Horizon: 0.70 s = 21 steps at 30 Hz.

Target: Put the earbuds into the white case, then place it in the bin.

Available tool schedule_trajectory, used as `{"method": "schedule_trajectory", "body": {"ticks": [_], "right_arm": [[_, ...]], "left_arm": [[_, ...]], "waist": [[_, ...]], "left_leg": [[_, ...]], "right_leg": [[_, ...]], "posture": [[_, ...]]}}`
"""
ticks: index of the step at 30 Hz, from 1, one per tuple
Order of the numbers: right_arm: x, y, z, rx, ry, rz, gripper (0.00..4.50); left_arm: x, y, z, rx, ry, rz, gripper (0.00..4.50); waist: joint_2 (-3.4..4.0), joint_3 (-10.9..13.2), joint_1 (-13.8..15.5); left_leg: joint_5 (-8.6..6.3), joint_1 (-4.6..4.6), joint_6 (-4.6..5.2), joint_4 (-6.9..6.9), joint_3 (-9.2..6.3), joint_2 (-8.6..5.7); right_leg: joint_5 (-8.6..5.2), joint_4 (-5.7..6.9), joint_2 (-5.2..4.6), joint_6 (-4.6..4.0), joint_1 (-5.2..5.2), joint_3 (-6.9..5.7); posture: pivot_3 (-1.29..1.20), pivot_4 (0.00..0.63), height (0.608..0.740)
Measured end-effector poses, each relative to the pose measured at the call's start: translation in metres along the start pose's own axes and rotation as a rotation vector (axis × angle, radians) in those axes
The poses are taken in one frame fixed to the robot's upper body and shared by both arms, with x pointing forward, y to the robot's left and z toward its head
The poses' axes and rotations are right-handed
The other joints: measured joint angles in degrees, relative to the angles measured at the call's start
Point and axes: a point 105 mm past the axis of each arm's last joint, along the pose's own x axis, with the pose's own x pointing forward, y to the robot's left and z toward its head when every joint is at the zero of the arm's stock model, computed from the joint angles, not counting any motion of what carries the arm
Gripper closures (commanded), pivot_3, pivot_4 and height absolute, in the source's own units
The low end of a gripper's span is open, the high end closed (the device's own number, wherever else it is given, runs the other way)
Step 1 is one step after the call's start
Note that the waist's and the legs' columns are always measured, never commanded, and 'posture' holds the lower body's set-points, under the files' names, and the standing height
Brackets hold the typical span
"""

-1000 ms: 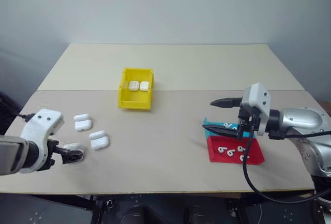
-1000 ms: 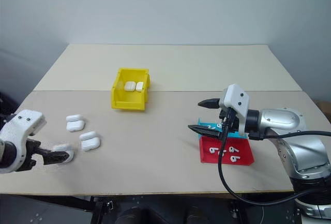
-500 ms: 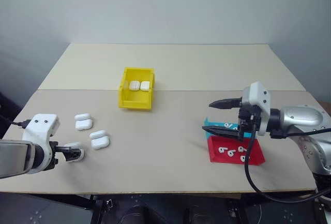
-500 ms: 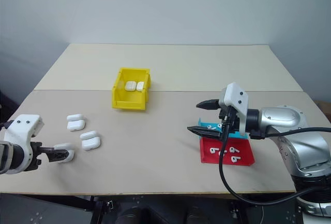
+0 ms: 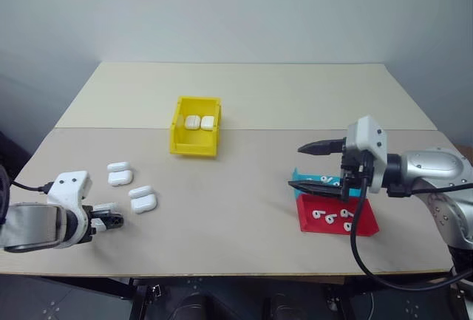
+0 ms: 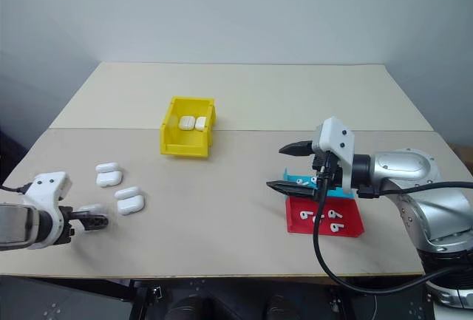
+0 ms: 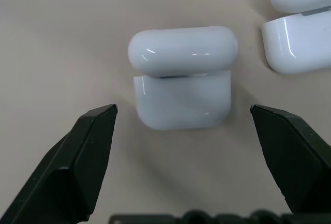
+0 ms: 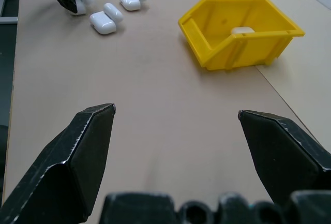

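- My left tool (image 7: 183, 118) sits low over the near left part of the desk (image 5: 244, 98), its two black fingers (image 7: 85, 157) spread wide with nothing between them touching either one.
- Straight ahead of that tool, framed by its fingers but clear of both, lies one white case (image 7: 182, 76) on the desk, its lid flipped up.
- Just beside it, further along, lie two more open cases: one (image 5: 143, 199) close by and another (image 5: 119, 174) a little further back on the desk.
- Toward the middle of the desk, further back, stands the yellow bin (image 5: 195, 137), well apart from the loose cases.
- Inside the bin rest two white cases (image 5: 199, 122), side by side against the back wall.
- To the right, my right tool (image 5: 316, 165) hangs in the air above the desk, its fingers wide apart, one above the other, holding nothing.
- Under and just behind that tool sits a shallow teal tray (image 5: 297, 183), mostly covered by my lower finger.
- Touching its near side is a shallow red tray (image 5: 362, 225).
- In the red tray lie several earbuds (image 5: 330, 216), small and white, scattered loosely.
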Motion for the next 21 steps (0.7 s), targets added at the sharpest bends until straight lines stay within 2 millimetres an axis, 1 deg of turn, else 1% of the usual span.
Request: {"method": "schedule_trajectory", "body": {"ticks": [3,7,11,16,19,21], "right_arm": [[0.0,0.0003,0.0005,0.002,-0.002,0.001,0.03],[0.0003,0.0016,0.0015,0.006,-0.004,0.007,0.03],[0.0008,0.0033,0.003,0.007,-0.006,0.008,0.03],[0.0007,0.0037,0.0026,0.014,-0.008,0.007,0.03],[0.0007,0.0042,0.0014,0.019,-0.007,0.007,0.0],[0.0006,0.0045,0.0005,0.022,-0.005,0.007,0.0]], "left_arm": [[0.0046,-0.0044,0.0022,-0.015,-0.006,0.002,0.0],[0.0086,-0.0041,-0.0006,-0.019,0.013,0.016,0.0],[0.0096,-0.0003,-0.0016,-0.026,0.018,0.055,0.0],[0.0088,0.0014,-0.003,-0.021,0.023,0.059,0.0],[0.0087,0.0016,-0.003,-0.021,0.023,0.063,0.6],[0.0083,0.0019,-0.0029,-0.018,0.021,0.072,1.18]], "waist": [[0.0,0.0,0.0],[0.0,0.0,-0.1],[-0.01,0.0,-0.1],[0.0,0.0,-0.2],[-0.01,0.0,-0.2],[-0.01,0.0,-0.2]], "left_leg": [[0.0,0.0,-0.01,0.0,-0.01,0.0],[0.0,0.01,-0.01,0.0,-0.04,0.0],[0.0,0.05,-0.01,0.0,-0.11,0.01],[0.0,0.05,-0.01,0.0,-0.11,0.01],[0.01,0.06,-0.01,0.0,-0.11,0.01],[0.01,0.06,-0.01,0.0,-0.11,0.01]], "right_leg": [[0.0,0.0,0.0,0.0,0.0,0.01],[0.0,0.01,0.0,0.0,-0.01,0.03],[0.0,0.02,0.0,0.0,0.01,0.04],[0.0,0.02,0.0,0.0,0.0,0.04],[0.0,0.02,0.0,0.0,0.01,0.04],[0.0,0.02,0.0,0.0,0.01,0.04]], "posture": [[0.0,0.15,0.74],[0.0,0.15,0.74],[0.0,0.15,0.74],[0.0,0.15,0.74],[0.0,0.15,0.74],[0.0,0.15,0.74]]}}
